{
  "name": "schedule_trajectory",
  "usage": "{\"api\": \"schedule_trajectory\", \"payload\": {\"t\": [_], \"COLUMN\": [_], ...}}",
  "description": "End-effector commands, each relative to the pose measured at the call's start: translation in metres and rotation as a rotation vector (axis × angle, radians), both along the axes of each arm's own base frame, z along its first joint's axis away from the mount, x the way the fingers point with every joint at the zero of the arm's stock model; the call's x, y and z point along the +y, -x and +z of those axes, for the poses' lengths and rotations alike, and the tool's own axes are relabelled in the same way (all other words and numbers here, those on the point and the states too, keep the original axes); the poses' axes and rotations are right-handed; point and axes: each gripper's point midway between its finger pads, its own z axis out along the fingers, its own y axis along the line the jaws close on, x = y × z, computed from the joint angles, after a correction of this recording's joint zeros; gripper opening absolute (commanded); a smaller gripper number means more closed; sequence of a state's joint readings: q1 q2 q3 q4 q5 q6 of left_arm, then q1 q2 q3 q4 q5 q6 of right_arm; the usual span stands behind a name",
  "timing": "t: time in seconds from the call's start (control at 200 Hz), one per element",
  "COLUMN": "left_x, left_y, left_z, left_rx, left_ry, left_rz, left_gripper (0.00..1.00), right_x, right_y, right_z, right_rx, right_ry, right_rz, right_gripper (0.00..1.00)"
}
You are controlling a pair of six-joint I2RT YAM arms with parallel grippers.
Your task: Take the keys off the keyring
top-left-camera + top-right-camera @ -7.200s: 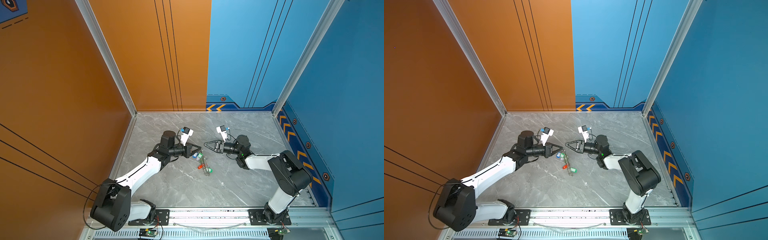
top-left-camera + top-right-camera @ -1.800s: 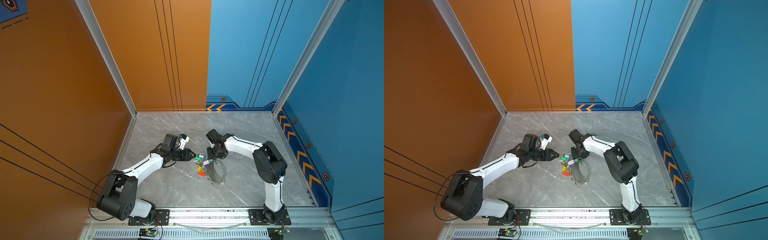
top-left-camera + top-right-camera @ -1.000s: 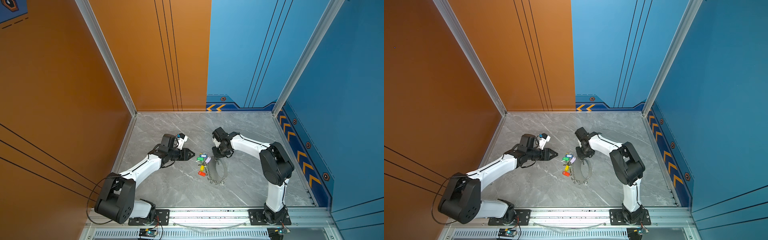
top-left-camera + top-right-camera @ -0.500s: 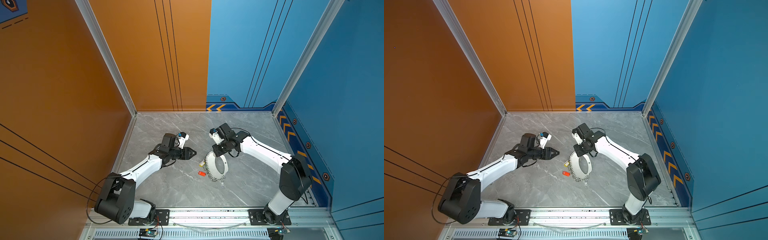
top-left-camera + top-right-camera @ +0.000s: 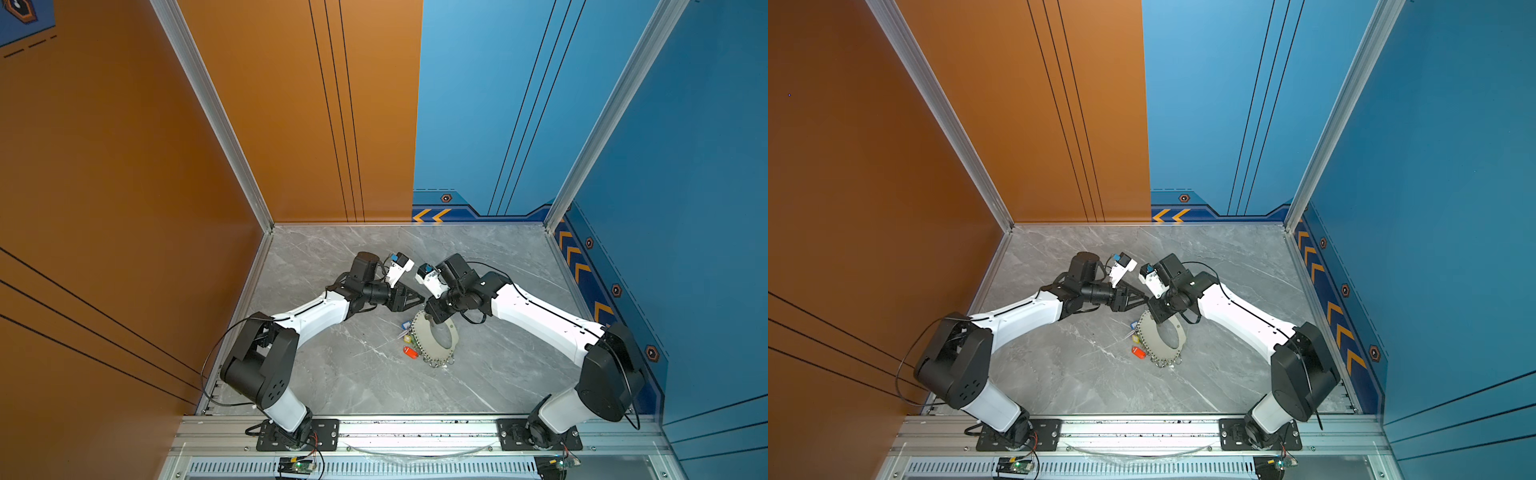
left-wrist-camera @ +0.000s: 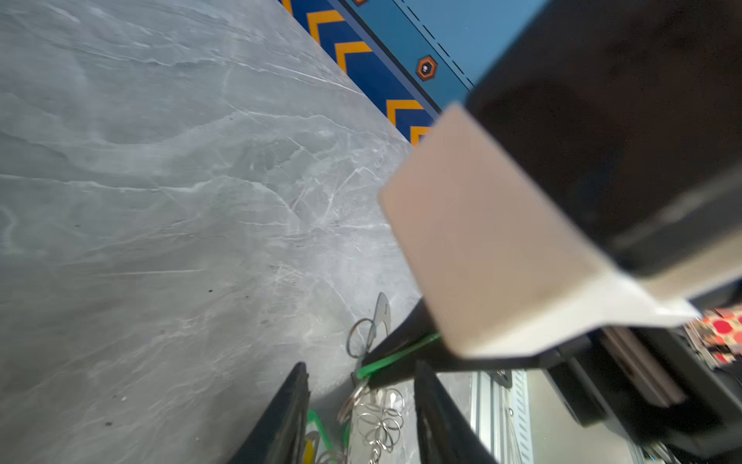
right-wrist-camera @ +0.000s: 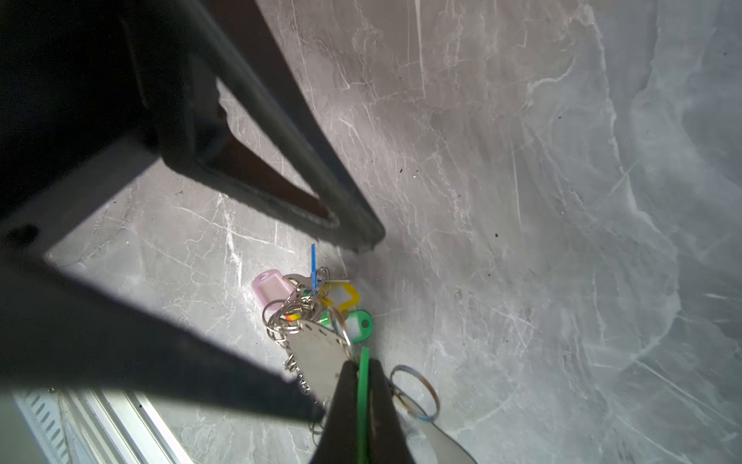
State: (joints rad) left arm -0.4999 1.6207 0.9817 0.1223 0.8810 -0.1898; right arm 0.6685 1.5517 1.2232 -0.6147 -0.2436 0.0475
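Note:
The grey oval keyring leans up from the floor, its far end raised under my right gripper. In the right wrist view that gripper is shut on a green tag seen edge-on, with a silver key and its split ring beside it. Pink, yellow and green tags bunch below the keyring plate. My left gripper stands open just left of the right one, chain rings showing between its fingers.
A red tag lies on the grey marble floor left of the keyring, with a blue tag above it. Orange and blue walls close three sides; an aluminium rail runs along the front.
My left gripper has moved right to meet the right gripper and opened wider. The right arm has come down and taken over the keyring from the left one, holding it by the green tag.

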Motion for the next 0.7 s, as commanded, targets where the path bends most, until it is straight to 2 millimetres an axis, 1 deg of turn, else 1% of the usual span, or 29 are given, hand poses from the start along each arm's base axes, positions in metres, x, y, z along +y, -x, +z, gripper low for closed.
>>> {"api": "schedule_trajectory", "payload": {"t": [0.0,0.1,0.19,0.245,0.32,0.38,0.541,0.696], "left_x": [-0.007,-0.004,-0.003,0.000,0.008,0.012,0.008,0.014], "left_y": [0.026,0.036,0.037,0.033,0.023,0.020,0.018,0.012], "left_z": [0.008,0.006,0.003,-0.001,-0.009,-0.011,-0.009,-0.003], "left_rx": [-0.017,-0.024,-0.031,-0.031,-0.037,-0.034,-0.049,-0.096], "left_ry": [0.067,0.072,0.066,0.053,0.030,0.029,0.024,0.013], "left_rz": [-0.150,-0.173,-0.173,-0.152,-0.107,-0.095,-0.094,-0.056], "left_gripper": [0.44,0.44,0.44,0.44,0.45,0.45,0.46,0.46], "right_x": [0.002,0.002,0.003,0.004,0.005,0.006,0.009,0.009], "right_y": [0.001,0.001,0.002,0.002,0.002,0.002,0.005,0.005], "right_z": [0.013,0.017,0.019,0.021,0.022,0.021,0.023,0.023], "right_rx": [-0.043,-0.051,-0.054,-0.055,-0.056,-0.054,-0.053,-0.055], "right_ry": [-0.041,-0.059,-0.072,-0.078,-0.083,-0.083,-0.090,-0.090], "right_rz": [0.024,0.027,0.034,0.039,0.045,0.046,0.057,0.058], "right_gripper": [0.03,0.03,0.03,0.03,0.03,0.03,0.03,0.03]}}
